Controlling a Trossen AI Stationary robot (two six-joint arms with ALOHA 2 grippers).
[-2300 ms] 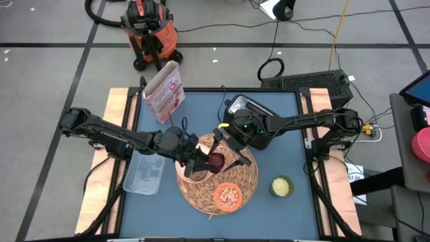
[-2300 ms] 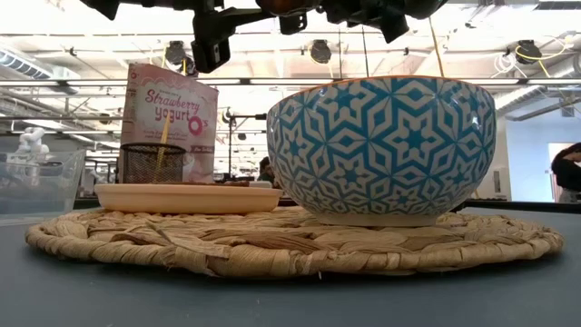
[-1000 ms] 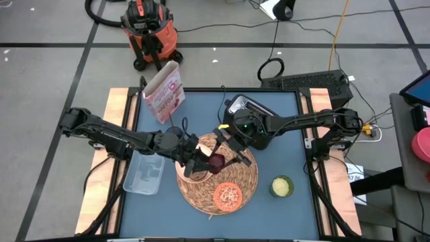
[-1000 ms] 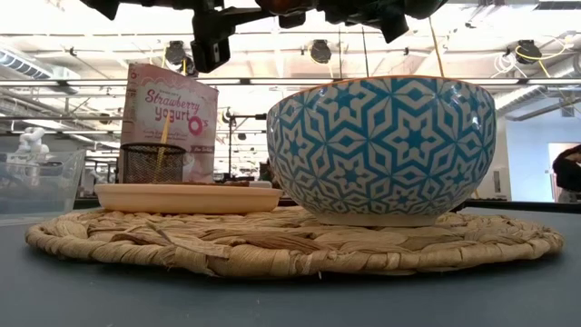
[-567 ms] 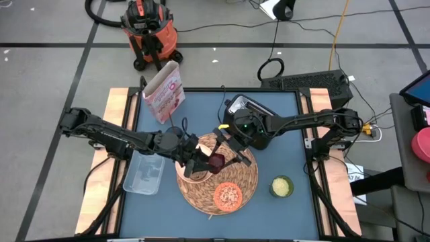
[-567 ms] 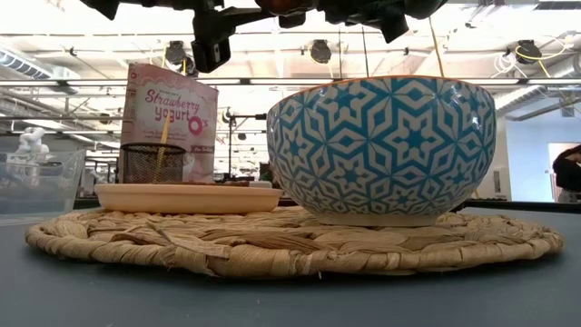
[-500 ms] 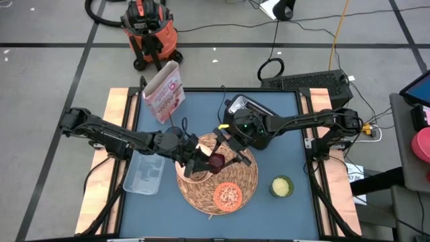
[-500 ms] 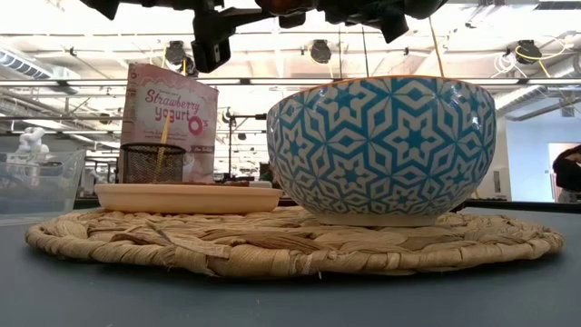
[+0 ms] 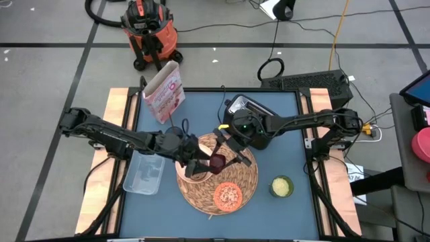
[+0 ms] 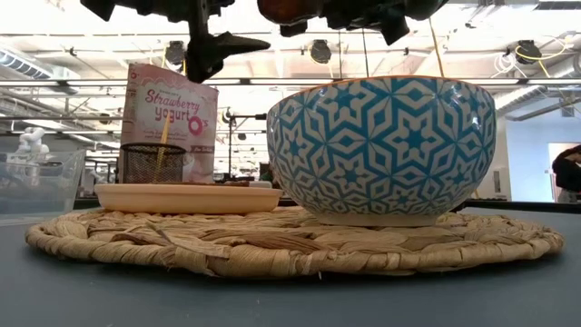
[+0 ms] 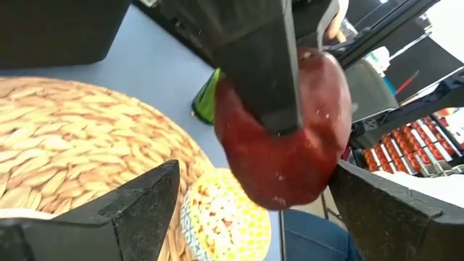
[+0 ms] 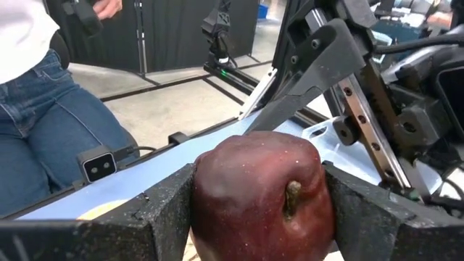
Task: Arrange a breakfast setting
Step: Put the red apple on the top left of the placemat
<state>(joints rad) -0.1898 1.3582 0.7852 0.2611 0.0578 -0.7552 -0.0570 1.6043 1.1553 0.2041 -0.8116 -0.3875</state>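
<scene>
The right pincer [image 12: 257, 206] is clamped on the small dark-red fruit [image 12: 259, 194], one finger pressed on each side. It holds the fruit in the air above the round woven straw placemat [image 9: 201, 191].

The left pincer [image 11: 250, 210] is right beside the fruit with its fingers [image 11: 134, 206] wide apart, one on each side. They do not touch the fruit.

The small orange dish [image 9: 228, 195] sits on the placemat, near the fruit. The bowl [image 10: 386, 150] sits on the placemat too. The pink-white cereal box [image 9: 164, 92] stands on the surface, well away from the placemat.
</scene>
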